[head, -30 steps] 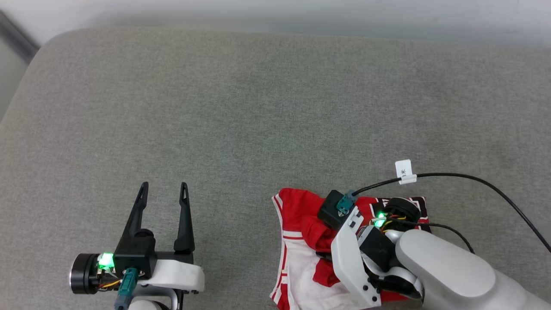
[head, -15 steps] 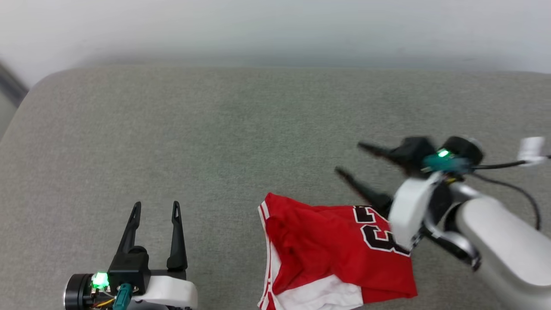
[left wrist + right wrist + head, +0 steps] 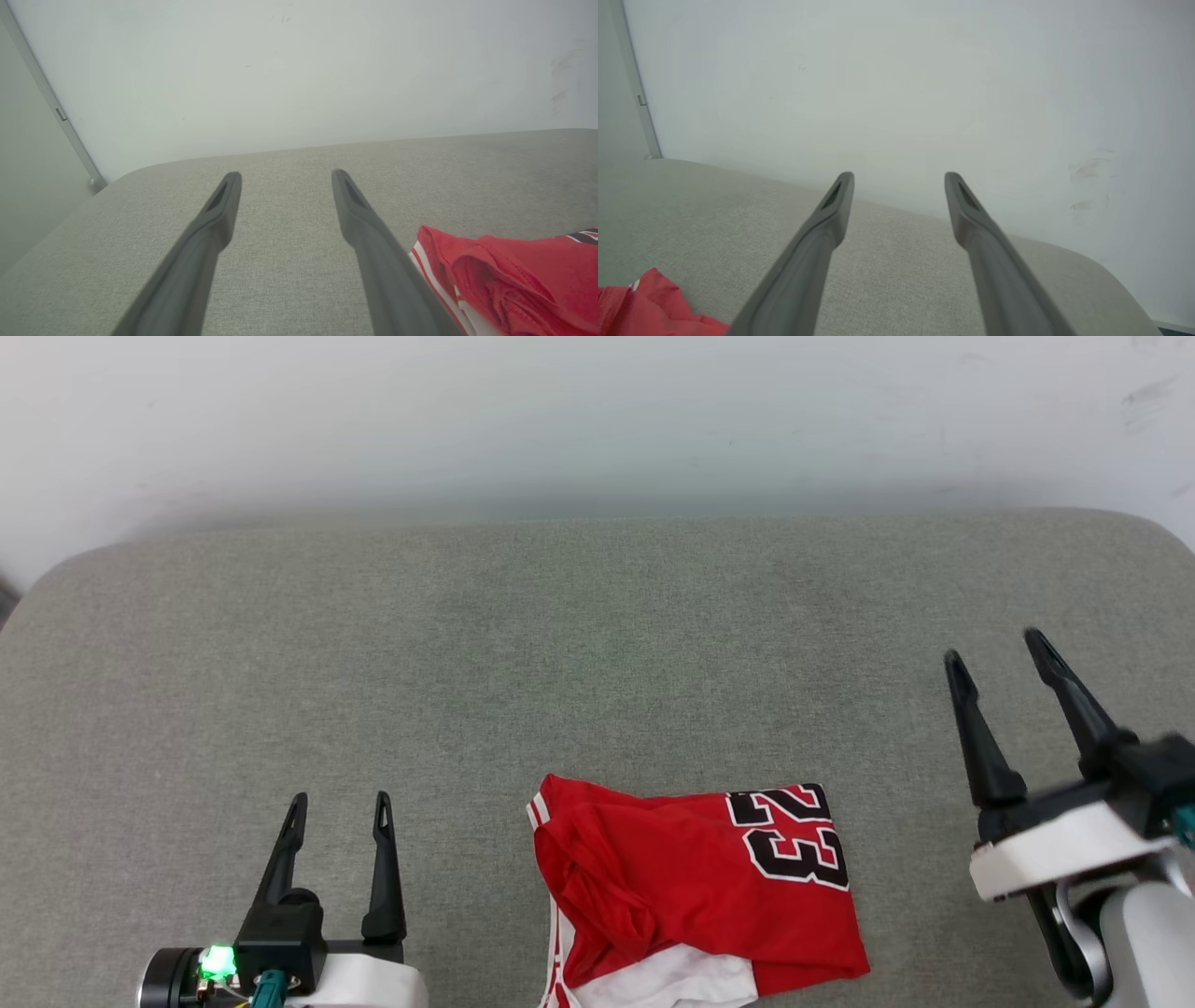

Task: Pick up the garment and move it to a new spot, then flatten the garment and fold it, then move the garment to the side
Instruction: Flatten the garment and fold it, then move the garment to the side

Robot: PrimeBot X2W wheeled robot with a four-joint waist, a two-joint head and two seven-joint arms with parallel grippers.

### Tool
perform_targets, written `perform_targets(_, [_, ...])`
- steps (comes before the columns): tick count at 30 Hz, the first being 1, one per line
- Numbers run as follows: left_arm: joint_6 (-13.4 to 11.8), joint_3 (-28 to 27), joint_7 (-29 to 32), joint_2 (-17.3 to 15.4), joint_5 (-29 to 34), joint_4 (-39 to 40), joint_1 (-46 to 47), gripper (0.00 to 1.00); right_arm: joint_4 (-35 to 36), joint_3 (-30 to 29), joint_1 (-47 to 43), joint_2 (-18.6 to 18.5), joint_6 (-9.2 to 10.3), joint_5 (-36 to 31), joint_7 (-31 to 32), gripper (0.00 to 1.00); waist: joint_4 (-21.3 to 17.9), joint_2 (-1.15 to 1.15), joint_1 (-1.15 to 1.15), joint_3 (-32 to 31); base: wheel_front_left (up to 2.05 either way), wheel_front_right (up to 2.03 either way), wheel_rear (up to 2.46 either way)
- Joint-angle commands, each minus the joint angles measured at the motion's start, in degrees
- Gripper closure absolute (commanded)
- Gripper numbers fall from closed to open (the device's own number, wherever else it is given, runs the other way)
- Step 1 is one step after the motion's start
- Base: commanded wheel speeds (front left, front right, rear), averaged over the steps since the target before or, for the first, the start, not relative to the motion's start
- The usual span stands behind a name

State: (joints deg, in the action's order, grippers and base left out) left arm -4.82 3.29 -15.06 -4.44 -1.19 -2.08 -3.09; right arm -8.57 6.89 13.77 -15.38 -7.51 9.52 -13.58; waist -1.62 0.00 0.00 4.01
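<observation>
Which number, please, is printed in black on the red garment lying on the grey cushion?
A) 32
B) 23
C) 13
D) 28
B: in the head view the garment carries a black, white-edged 23 near its upper right corner.

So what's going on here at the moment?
Nothing is being held right now. The red garment lies roughly folded near the front edge of the grey padded surface, with its number 23 facing up. The left hand is open on its left and the right hand is open on its right. Both are empty and clear of the cloth.
</observation>
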Motion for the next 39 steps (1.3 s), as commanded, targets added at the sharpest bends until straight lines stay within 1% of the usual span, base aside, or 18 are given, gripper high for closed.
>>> perform_targets(1, [0.16,-0.11,-0.13,0.17,0.17,0.23,-0.44,0.00,0.71,-1.90,-2.12,1.49,0.05,-0.88,-0.62,0.00,-0.02,0.00,0.00,-0.17,0.00,0.00,0.00])
perform_targets(4, [0.17,-0.41,-0.13,0.22,-0.06,0.73,-0.93,0.00,2.46,-5.70,-6.37,4.86,0.05,-2.58,-1.36,0.00,-0.05,0.00,0.00,-0.57,0.00,0.00,0.00])
perform_targets(7, [0.18,-0.98,-0.13,0.24,-0.45,1.39,-1.85,0.00,3.75,-7.40,-10.45,7.60,0.06,-3.63,-1.57,0.00,-0.05,0.00,0.00,-1.14,0.00,0.00,0.00])
perform_targets(11, [0.60,-1.47,-0.13,-0.03,-0.37,1.98,-3.18,0.00,5.50,-8.76,-15.18,10.05,0.05,-3.77,-1.55,0.00,0.31,0.00,0.00,-1.98,0.00,0.00,0.00])
perform_targets(16, [0.97,-1.66,-0.13,0.06,-0.47,2.37,-4.44,0.00,7.64,-9.50,-19.97,11.66,0.05,-3.65,-1.56,0.00,0.88,0.00,0.00,-2.90,0.00,0.00,0.00])
perform_targets(20, [1.09,-1.79,-0.13,0.32,-0.78,2.47,-4.98,0.00,8.53,-9.96,-21.98,12.23,0.05,-3.50,-1.57,0.00,1.15,0.00,0.00,-3.34,0.00,0.00,0.00])
perform_targets(23, [1.10,-1.80,-0.13,0.42,-0.81,2.51,-5.11,0.00,9.32,-10.27,-21.36,12.43,0.05,-3.87,-1.57,0.00,1.28,0.00,0.00,-3.42,0.00,0.00,0.00])
perform_targets(26, [1.21,-1.91,-0.13,0.43,-0.77,2.61,-4.89,0.00,10.58,-10.87,-18.58,12.42,0.05,-4.53,-1.57,0.00,1.35,0.00,0.00,-3.33,0.00,0.00,0.00])
perform_targets(29, [1.31,-1.98,-0.13,0.49,-0.67,2.70,-4.52,0.00,11.83,-11.48,-14.70,10.96,0.05,-5.35,-1.56,0.00,1.37,0.00,0.00,-3.08,0.00,0.00,0.00])
perform_targets(31, [1.48,-1.96,-0.13,0.53,-0.64,2.63,-4.37,0.00,12.56,-11.07,-11.24,9.29,0.05,-5.57,-0.54,0.00,1.39,0.00,0.00,-2.86,0.00,0.00,0.00])
perform_targets(34, [1.66,-1.94,-0.13,0.56,-0.57,2.69,-3.87,0.00,13.80,-9.50,-4.94,6.28,0.05,-4.47,2.60,0.00,1.40,0.00,0.00,-2.08,0.00,0.00,0.00])
perform_targets(37, [1.86,-2.00,-0.13,0.58,-0.48,2.76,-3.41,0.00,14.09,-6.52,0.46,1.50,0.06,-3.46,8.12,0.00,1.55,0.00,0.00,-1.17,0.00,0.00,0.00])
perform_targets(39, [2.03,-2.10,-0.13,0.61,-0.45,2.74,-3.04,0.00,14.06,-3.88,3.35,-1.06,0.05,-1.92,14.32,0.00,1.60,0.00,0.00,-0.57,0.00,0.00,0.00])
